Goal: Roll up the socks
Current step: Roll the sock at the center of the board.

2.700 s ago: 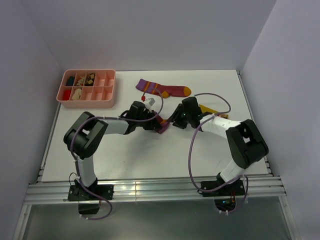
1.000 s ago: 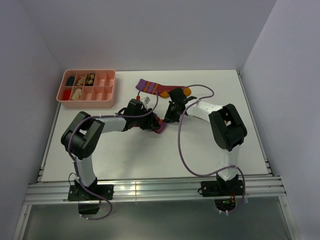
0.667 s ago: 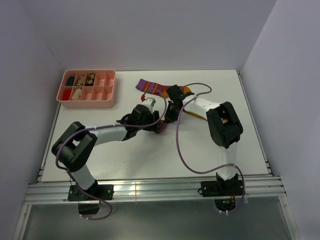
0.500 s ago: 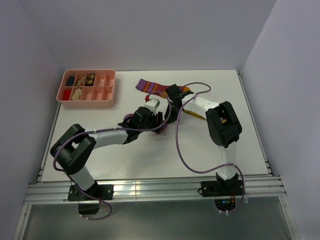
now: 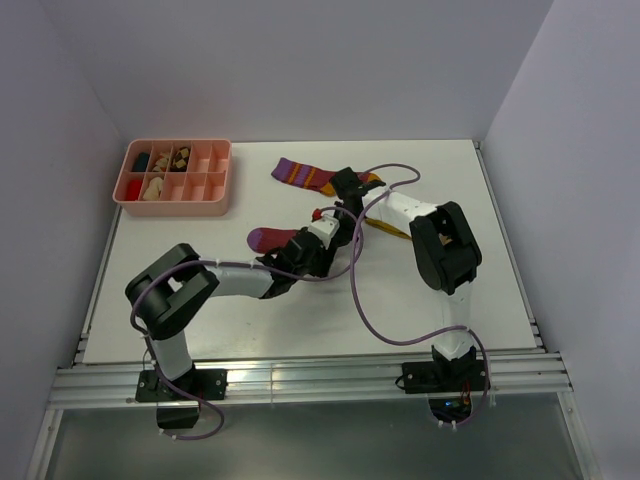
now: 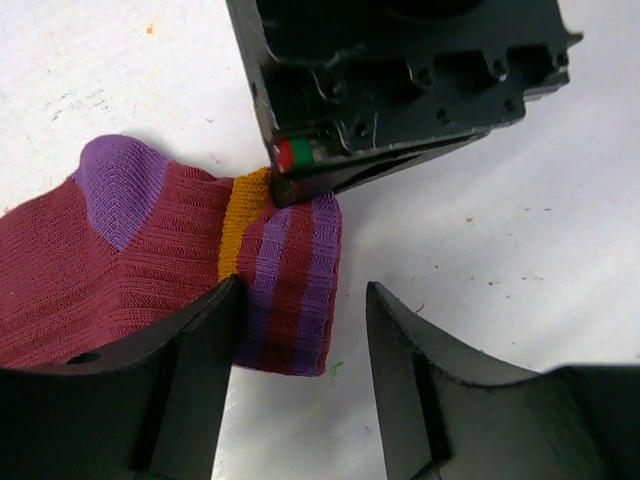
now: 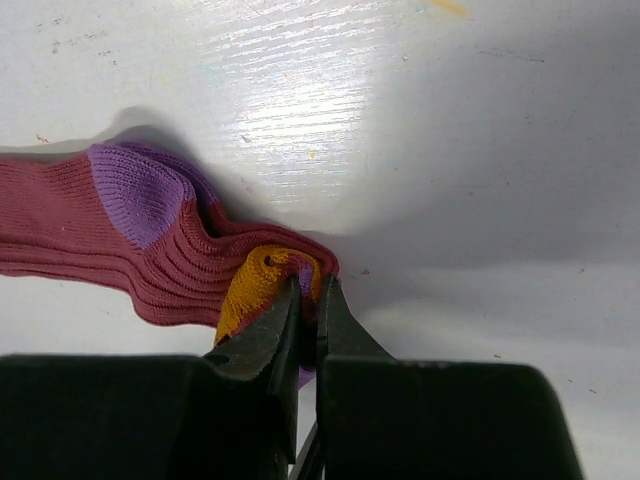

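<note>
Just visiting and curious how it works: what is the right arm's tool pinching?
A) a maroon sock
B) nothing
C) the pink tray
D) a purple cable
A: the right wrist view shows the right tool closed on the folded striped end of the maroon sock.

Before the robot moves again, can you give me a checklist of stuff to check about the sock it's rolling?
1. The right gripper is shut on the folded end of the maroon sock: ok.
2. The left gripper is open: ok.
3. The striped fold lies inside the left gripper's opening: ok.
4. The sock is rolled up: not ok. Only the end is folded, and the rest lies flat on the table.
5. The other striped sock is out of the way: cannot tell, because the right arm crosses over its toe end.
</note>
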Controlling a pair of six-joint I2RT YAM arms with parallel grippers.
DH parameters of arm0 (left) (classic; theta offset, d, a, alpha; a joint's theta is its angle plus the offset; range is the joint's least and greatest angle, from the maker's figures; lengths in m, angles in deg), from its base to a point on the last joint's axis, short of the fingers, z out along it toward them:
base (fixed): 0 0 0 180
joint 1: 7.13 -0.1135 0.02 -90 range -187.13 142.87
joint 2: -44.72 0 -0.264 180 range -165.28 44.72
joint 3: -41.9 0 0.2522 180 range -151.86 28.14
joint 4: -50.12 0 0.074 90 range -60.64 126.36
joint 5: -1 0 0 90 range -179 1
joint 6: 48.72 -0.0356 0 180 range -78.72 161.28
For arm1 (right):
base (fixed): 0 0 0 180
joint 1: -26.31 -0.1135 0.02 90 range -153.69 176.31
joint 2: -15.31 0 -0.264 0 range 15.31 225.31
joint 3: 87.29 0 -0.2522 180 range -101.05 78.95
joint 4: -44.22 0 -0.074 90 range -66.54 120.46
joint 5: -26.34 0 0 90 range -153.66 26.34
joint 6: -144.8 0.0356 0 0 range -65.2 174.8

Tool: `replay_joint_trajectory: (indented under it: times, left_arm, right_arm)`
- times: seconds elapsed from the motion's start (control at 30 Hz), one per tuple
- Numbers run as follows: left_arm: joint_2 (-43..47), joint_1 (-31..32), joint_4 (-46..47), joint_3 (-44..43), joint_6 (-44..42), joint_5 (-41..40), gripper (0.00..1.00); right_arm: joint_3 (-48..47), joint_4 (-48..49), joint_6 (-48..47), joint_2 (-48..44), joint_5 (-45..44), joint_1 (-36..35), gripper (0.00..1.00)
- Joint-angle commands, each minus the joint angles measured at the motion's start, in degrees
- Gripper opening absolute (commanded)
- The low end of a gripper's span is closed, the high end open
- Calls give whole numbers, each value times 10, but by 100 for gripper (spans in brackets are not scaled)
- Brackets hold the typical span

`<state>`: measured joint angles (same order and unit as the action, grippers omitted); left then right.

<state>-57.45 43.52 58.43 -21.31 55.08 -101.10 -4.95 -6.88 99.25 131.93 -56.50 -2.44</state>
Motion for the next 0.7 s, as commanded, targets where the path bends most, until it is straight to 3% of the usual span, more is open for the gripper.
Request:
replay_joint_trajectory:
  times: [0.0,0.2,0.3,0.4,0.47,0.67]
  left_arm:
    - [-7,13,32,5,-21,-29,57]
    - [-52,31,11,-4,-30,-57,51]
    - [-74,34,-9,-7,-18,-66,41]
    - [-91,35,-33,-12,-5,-72,22]
    - [-88,34,-36,-5,2,-71,1]
    - [-51,21,-59,1,28,7,1]
  right_arm:
    - [1,-47,-8,26,-7,-8,0]
    - [0,-42,-3,30,1,-10,0]
    - [-2,-41,-2,31,5,-10,0]
    - [7,-20,1,24,17,-10,0]
    - [23,11,2,11,34,-10,0]
    - [90,126,19,-49,62,-9,6]
